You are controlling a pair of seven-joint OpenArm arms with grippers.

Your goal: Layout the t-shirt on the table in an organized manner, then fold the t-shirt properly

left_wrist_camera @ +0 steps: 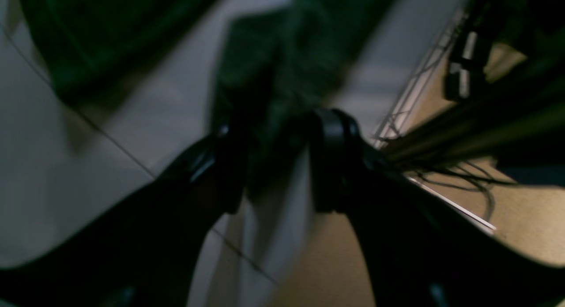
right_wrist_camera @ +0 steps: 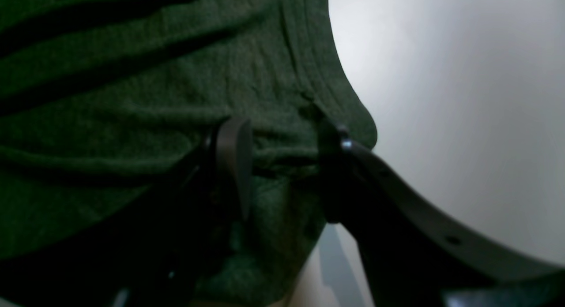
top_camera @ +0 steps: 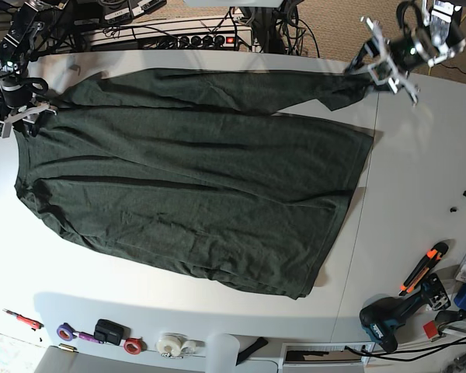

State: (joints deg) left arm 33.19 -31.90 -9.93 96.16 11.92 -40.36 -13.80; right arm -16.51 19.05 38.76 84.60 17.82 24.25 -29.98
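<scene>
Your t-shirt (top_camera: 194, 179) lies spread across the table (top_camera: 419, 179), mostly flat with soft wrinkles, and stretched between your two grippers at its far edge.

Your right gripper (right_wrist_camera: 282, 166) sits at one corner of the shirt. In its wrist view the fingers (right_wrist_camera: 234, 157) stand apart with a bunched ridge of green cloth between them, the hemmed edge curling past the far finger onto bare white table. Whether the cloth is truly pinched or only lying between the fingers, you cannot tell.

Your left gripper (left_wrist_camera: 276, 161) is at the opposite far corner, raised a little, with a narrow strip of the shirt drawn out toward it. Its wrist view is blurred: the fingers are apart, and dark cloth hangs in the gap and ahead of them. You cannot tell if it is gripped.

Beyond the shirt, on the table's near edge, lie tape rolls (top_camera: 171, 344), a drill (top_camera: 388, 317) and an orange-handled tool (top_camera: 423, 266). A power strip (top_camera: 194, 39) and cables sit behind the table.
</scene>
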